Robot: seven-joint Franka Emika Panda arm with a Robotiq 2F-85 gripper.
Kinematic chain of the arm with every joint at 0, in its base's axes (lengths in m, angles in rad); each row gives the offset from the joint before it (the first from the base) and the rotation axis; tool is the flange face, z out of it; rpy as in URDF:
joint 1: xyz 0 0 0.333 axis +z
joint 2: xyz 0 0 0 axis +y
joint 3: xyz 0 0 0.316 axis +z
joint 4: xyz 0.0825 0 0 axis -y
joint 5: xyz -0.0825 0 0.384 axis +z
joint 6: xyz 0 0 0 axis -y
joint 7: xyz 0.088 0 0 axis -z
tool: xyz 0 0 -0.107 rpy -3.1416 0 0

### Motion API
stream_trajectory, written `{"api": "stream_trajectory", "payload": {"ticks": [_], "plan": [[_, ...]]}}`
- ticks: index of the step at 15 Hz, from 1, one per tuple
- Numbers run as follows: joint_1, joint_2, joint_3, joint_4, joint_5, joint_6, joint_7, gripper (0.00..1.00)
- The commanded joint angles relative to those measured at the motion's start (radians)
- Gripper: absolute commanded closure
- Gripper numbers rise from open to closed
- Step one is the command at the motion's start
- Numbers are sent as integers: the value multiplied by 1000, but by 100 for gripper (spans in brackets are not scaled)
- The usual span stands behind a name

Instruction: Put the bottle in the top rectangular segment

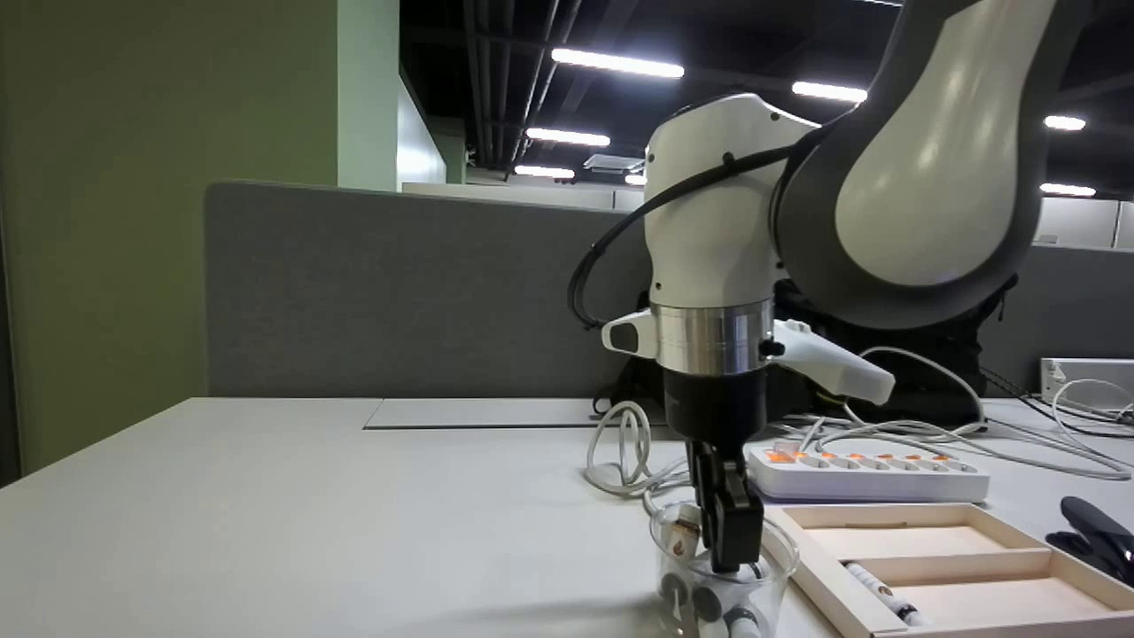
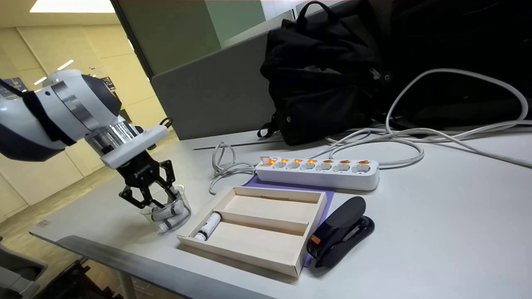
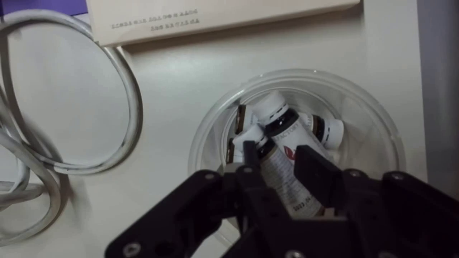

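Several small dark bottles with white labels and caps lie in a clear plastic cup point(image 3: 297, 74), which shows in both exterior views point(image 1: 769, 598) point(image 2: 185, 216). My gripper point(image 3: 275, 150) reaches down into the cup in both exterior views point(image 1: 728, 560) point(image 2: 167, 201). Its fingers stand partly closed on either side of one tilted bottle point(image 3: 287, 182). I cannot tell whether they press on it. The top rectangular segment point(image 2: 270, 207) is the far compartment of the pale wooden tray point(image 2: 239, 252). It looks empty, also here point(image 1: 904, 540). Another bottle point(image 2: 210, 225) lies at the end of the near compartment.
A white power strip point(image 2: 318, 176) stands behind the tray, with looped white cables point(image 3: 132, 107) beside it and near the cup. A black stapler point(image 2: 341, 232) stands at the tray's side. A black backpack point(image 2: 320, 79) stands at the back by a grey partition point(image 1: 399, 292).
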Motion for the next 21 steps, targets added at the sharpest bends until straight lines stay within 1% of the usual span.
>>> {"api": "stream_trajectory", "payload": {"ticks": [1, 5, 6, 7, 11, 12, 13, 14, 15, 18, 20, 21], "plan": [[27, 28, -27, 25, -39, 28, 74, 34], [36, 37, -41, 33, -31, 36, 76, 6], [37, 40, -43, 33, -29, 39, 77, 2], [39, 43, -45, 33, -28, 44, 81, 0], [40, 55, -42, 32, -9, 65, 78, 0], [37, 59, -39, 31, -2, 67, 73, 25], [36, 61, -36, 30, 4, 67, 71, 25], [33, 64, -33, 29, 12, 67, 68, 28], [32, 67, -31, 29, 19, 65, 66, 37], [29, 87, -25, 25, 43, 68, 60, 58], [28, 94, -21, 18, 65, 70, 64, 70], [30, 96, -23, 17, 70, 69, 66, 71]]}}
